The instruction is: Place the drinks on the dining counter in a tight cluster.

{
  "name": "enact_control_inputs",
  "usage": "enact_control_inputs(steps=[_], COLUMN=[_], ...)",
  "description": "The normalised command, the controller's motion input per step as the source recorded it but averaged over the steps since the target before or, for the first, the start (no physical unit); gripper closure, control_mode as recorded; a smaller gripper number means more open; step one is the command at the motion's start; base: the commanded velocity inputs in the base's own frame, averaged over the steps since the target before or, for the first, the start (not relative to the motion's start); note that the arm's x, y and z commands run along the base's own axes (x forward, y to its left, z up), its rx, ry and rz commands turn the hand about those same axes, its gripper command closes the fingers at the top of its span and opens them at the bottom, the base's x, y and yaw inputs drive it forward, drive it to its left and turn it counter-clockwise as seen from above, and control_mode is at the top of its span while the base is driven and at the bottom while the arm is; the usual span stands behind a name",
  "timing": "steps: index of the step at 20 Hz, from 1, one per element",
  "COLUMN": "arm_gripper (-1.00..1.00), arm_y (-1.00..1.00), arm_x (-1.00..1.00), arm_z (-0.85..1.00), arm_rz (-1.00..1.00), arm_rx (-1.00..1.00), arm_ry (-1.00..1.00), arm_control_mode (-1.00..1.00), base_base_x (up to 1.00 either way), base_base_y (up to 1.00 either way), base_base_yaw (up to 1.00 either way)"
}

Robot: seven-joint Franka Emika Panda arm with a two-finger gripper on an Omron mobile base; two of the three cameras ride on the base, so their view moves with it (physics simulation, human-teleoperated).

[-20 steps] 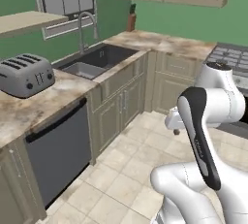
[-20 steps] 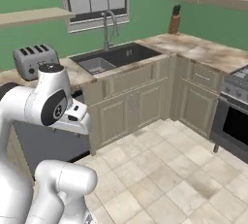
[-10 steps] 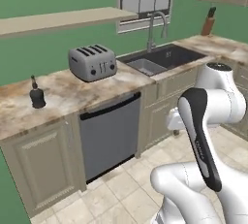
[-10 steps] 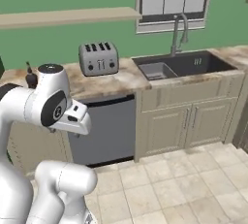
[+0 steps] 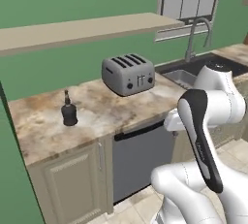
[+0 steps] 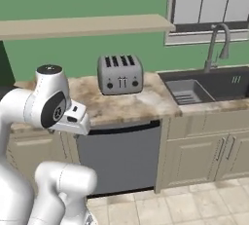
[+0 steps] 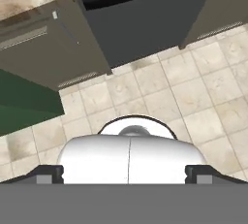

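Observation:
A squat black bottle (image 5: 69, 113) with a thin neck stands alone on the left part of a marbled counter (image 5: 101, 116) under a beige wall shelf (image 5: 82, 29). The dining counter is out of view. My arm is folded up in front of the base, well short of the bottle. In the hand view my gripper (image 7: 123, 173) points down at the tiled floor (image 7: 160, 92). It is open, its two fingertips (image 7: 48, 173) far apart with nothing held between them.
A silver toaster (image 5: 128, 74) (image 6: 120, 74) sits mid-counter, with a dark sink (image 6: 209, 85) and faucet (image 5: 196, 36) to its right. A dark dishwasher front (image 6: 116, 156) and beige cabinet doors (image 6: 194, 158) stand below. A green wall panel (image 5: 12, 179) closes the left end.
The whole picture has shifted: the base has turned left, so sink and toaster slid right and the black bottle came into view. The arm's pose and the open gripper are unchanged.

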Motion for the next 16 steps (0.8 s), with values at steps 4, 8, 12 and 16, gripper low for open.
enact_control_inputs(steps=[4,8,12,16], arm_gripper=[-1.0,-1.0,-1.0,-1.0], arm_y=[0.0,0.0,0.0,0.0], arm_x=[0.0,0.0,0.0,0.0], arm_z=[0.0,0.0,0.0,0.0], arm_rz=[0.0,0.0,0.0,0.0], arm_rx=[0.0,0.0,0.0,0.0], arm_ry=[0.0,0.0,0.0,0.0], arm_control_mode=[1.0,1.0,1.0,1.0], base_base_x=[0.97,0.71,0.44,0.17], base_base_y=[0.77,0.42,-0.01,-0.03], base_base_yaw=[0.0,0.26,0.4,0.45])
